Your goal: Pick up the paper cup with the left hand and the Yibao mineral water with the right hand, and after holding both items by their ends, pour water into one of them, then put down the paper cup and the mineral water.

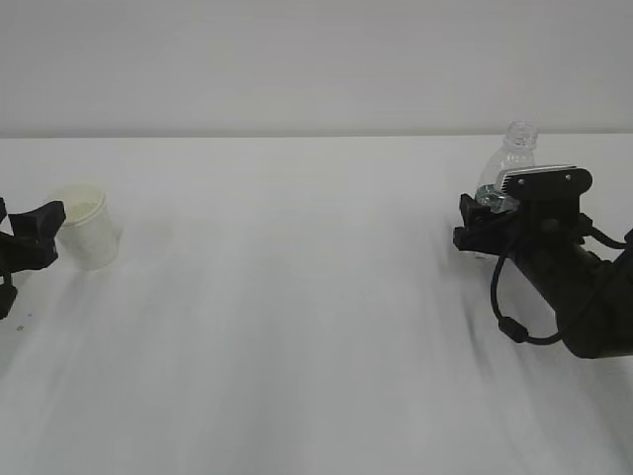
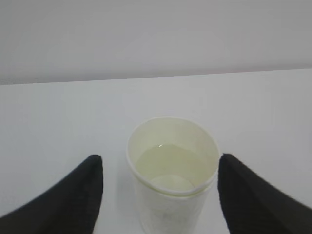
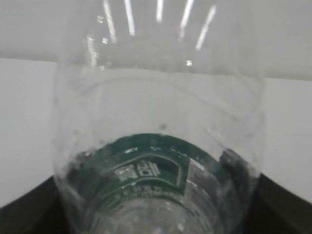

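Standing upright on the white table (image 1: 316,327), the small white tapered paper cup (image 1: 89,228) sits at the far left of the scene and the small clear ribbed Yibao mineral water bottle (image 1: 509,158), uncapped with a dark green label band, at the far right, well apart from each other.

Left side: the left hand (image 1: 22,242), a black two-finger gripper, has its jaws spread wide. In the left wrist view the cup (image 2: 171,173) stands between the two black fingers (image 2: 73,195), with table showing on either side, so nothing is gripped. Pale liquid fills the cup to about half or more. Its long axis is vertical, mouth up.

Right side: the right hand (image 1: 490,230), a like black gripper under a silver-grey camera block, flanks the bottle's lower body. The right wrist view is filled by the bottle (image 3: 161,146), dark fingers (image 3: 29,204) showing low at both edges. Whether the pads touch the plastic cannot be told. The bottle's long axis is vertical, neck up.

Judged from this layout, both items are set down after pouring; each arm's coming move is probably a straight pull back toward the near edge, away from its object.
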### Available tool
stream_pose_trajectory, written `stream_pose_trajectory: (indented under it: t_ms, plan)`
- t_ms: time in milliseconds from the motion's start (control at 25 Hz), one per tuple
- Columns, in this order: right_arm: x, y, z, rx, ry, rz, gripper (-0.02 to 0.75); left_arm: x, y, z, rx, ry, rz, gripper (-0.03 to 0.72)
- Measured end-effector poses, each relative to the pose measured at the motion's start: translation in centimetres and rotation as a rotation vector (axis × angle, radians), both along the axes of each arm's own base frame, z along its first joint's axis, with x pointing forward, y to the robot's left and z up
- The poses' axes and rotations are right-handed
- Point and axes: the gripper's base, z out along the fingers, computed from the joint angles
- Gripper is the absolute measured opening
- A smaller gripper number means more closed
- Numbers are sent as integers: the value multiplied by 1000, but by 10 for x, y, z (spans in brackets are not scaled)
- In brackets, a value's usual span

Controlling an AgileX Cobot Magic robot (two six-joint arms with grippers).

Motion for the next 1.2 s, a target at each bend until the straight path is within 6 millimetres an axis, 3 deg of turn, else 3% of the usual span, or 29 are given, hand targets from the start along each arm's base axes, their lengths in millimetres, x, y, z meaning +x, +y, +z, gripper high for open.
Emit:
stream_pose_trajectory:
  t_ms: [600, 840, 1200]
  plan:
    - [0, 0, 0, 17, -1, -3, 593, 0, 0, 0, 0, 0, 0, 519]
    - [-8, -1, -4, 28, 26, -5, 593, 0, 0, 0, 0, 0, 0, 519]
    - [-15, -2, 8, 43, 9, -1, 592, 0, 0, 0, 0, 0, 0, 519]
